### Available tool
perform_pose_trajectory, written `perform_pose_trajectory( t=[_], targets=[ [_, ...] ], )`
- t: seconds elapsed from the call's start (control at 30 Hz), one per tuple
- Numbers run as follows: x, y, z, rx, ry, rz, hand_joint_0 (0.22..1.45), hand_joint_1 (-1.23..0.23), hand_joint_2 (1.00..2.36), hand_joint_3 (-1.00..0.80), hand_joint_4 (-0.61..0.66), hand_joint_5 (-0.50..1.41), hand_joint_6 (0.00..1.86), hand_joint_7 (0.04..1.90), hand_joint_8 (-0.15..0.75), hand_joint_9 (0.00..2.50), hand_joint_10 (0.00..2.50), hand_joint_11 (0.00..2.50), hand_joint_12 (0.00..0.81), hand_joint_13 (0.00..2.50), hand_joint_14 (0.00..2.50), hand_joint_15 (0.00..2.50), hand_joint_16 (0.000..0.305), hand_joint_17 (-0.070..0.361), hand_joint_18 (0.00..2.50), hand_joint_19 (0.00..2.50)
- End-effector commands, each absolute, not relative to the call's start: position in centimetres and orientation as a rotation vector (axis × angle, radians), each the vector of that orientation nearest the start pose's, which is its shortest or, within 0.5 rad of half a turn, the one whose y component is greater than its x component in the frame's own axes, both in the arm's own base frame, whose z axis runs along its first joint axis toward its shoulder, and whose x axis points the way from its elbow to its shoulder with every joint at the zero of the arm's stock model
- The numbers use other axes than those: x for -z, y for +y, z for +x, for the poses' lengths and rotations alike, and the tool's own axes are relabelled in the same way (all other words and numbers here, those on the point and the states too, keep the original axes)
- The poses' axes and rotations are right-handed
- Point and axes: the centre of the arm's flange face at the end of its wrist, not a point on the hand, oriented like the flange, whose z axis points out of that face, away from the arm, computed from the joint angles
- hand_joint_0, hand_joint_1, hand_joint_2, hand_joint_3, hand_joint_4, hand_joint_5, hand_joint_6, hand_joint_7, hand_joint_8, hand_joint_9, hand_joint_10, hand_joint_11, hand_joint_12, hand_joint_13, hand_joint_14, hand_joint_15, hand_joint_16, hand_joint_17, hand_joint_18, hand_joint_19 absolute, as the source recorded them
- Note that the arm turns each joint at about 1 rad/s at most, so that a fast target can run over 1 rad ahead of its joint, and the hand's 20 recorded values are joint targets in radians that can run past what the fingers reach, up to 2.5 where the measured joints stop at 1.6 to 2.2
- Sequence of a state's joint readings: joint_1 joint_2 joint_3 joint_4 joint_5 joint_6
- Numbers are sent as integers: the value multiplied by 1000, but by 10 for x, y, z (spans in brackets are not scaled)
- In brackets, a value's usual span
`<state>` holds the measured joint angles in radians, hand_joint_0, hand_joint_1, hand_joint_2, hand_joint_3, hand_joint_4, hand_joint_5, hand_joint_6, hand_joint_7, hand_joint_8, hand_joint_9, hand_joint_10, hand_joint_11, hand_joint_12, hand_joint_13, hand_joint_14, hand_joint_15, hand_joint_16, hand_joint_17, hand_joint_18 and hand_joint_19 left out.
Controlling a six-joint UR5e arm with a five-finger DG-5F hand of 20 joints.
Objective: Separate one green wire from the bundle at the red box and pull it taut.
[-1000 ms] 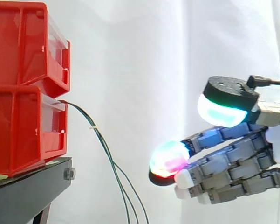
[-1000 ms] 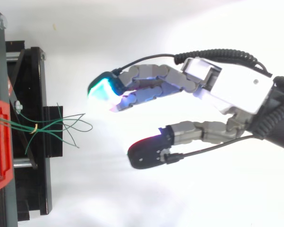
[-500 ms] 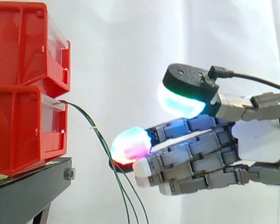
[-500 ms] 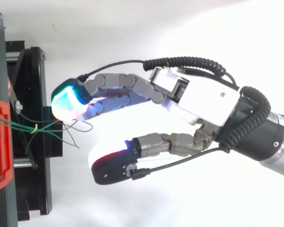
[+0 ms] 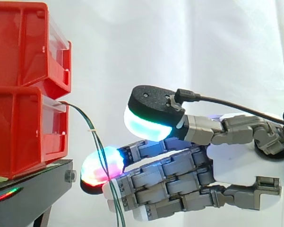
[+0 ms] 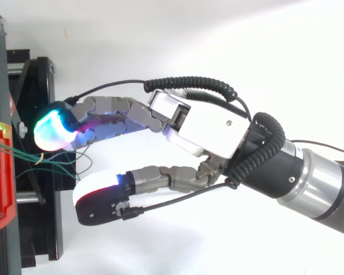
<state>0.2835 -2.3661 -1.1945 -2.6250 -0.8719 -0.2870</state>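
Wires, thin and green, come out of the front of the lower red bin at the left of the side view. They arch to the right and hang down past the edge of the black stand. A small pale tie binds them just below the arch. An upper red bin sits stacked on the lower one, and a white curtain hangs behind.

The robot hand reaches in from the right. Its fingers are stretched out almost straight toward the bins, and its thumb is held well apart from them. It is wide open and has hold of nothing. In the side view the wires run down in front of the glowing fingertip nearest the stand and across the fingers below it. Whether they touch the pad cannot be told from there.

The top view adds the spread of the loose ends. The wires fan out to the right over the stand, crossing one another. They lie in the gap between the cyan-lit fingertip on the far side and the thumb on the near side. None is pinched or pulled straight.
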Motion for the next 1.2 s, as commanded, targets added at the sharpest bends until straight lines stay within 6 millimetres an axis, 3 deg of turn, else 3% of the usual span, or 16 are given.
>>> perform_pose_trajectory(
  t=[0.0,0.47,0.53,0.87,1.17],
  targets=[
    [-208,20,774,-743,982,1193,568,-674,1000,-500,189,-203,501,635,235,667,5,140,287,557,9,222,43,96,388,319],
    [-214,26,780,-740,956,1141,569,-661,1000,-500,202,-193,502,651,241,723,7,180,293,601,10,246,44,99,424,352],
    [-197,29,781,-732,975,1143,572,-658,1000,-500,206,-191,502,654,244,745,10,191,296,620,10,250,44,100,437,359],
    [-183,36,779,-795,983,1208,583,-649,1000,-500,242,-171,502,704,253,829,11,257,296,667,11,280,44,100,489,387],
    [-194,42,785,-894,975,1228,609,-631,1000,-500,279,-154,503,766,257,926,14,343,294,688,12,289,44,99,517,396]
  ],
)
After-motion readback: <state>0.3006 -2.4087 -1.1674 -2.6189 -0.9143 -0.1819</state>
